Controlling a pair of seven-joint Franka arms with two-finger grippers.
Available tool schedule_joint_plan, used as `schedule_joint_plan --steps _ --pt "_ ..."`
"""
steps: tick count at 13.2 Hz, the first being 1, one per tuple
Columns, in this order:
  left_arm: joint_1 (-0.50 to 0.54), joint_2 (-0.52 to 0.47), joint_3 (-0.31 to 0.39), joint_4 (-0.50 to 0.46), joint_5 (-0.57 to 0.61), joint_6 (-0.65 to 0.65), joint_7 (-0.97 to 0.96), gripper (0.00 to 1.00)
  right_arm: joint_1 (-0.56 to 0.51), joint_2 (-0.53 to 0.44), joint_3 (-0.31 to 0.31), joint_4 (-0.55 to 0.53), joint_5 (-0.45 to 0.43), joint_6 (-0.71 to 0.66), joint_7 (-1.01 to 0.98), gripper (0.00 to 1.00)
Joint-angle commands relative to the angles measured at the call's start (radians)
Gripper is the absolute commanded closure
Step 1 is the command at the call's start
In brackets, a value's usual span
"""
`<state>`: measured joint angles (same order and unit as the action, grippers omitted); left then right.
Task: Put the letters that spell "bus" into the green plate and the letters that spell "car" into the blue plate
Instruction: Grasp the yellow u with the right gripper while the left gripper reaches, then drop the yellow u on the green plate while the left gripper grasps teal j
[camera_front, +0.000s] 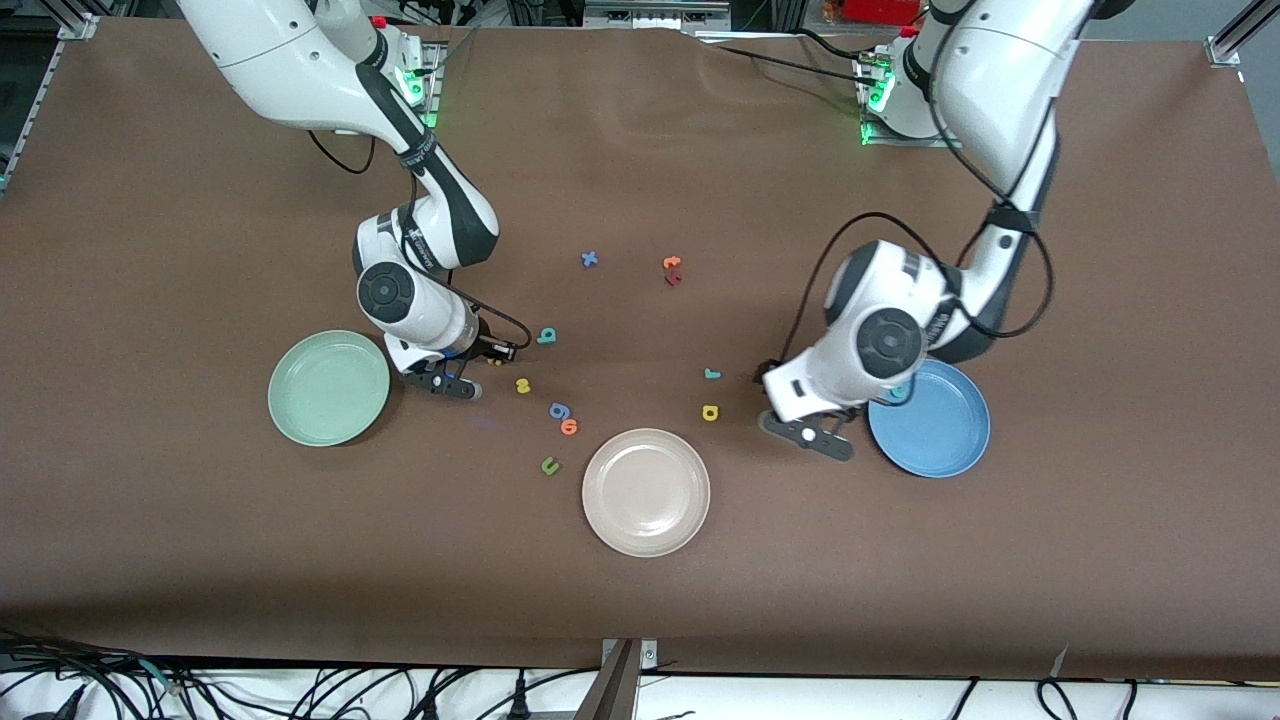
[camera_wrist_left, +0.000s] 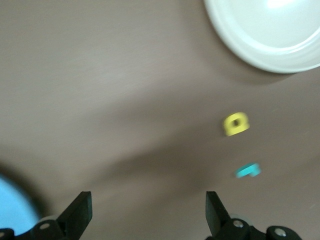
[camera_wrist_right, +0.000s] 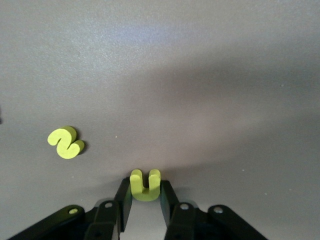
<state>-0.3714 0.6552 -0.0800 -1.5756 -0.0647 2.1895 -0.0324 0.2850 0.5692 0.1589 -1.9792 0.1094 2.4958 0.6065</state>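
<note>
Item: beige-white plate, nearest the camera, bare; not wanted by the task.

Item: dark green "u", orange "o", blue "g", all just beside that plate toward the right arm's end; distractors.

Item: green plate, bare. Right gripper, low over the table just beside it, pinches the yellow "u" between its narrowed jaws. Yellow "s" and teal "b" lie loose nearby.

Item: blue plate, with a teal letter on it, half hidden by the left arm, probably the "c". Left gripper hangs over bare table beside this plate, jaws wide, holding nothing. Yellow "a" and teal "r" lie close by.

Item: blue "x" and red-orange letters, farther off.

Hazards: the "u" is small, so it could twist out on lifting. The dark green "u" could be mistaken for the yellow.
</note>
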Motion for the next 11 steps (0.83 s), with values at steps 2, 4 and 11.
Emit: schedule_joint_plan --steps 2,4,11 --pt "-0.111 0.069 0.013 0.008 0.016 0.114 -0.072 0.0 0.008 0.018 -0.004 0.011 -0.002 0.017 0.001 0.95" --pt "-0.164 0.096 0.019 -0.003 0.017 0.136 -0.101 0.0 0.006 0.002 -0.012 0.028 -0.002 0.002 -0.007 0.95" --pt "-0.182 0.113 0.019 -0.024 0.032 0.134 -0.104 0.27 0.003 -0.152 -0.206 0.037 -0.007 -0.253 -0.377 0.94"
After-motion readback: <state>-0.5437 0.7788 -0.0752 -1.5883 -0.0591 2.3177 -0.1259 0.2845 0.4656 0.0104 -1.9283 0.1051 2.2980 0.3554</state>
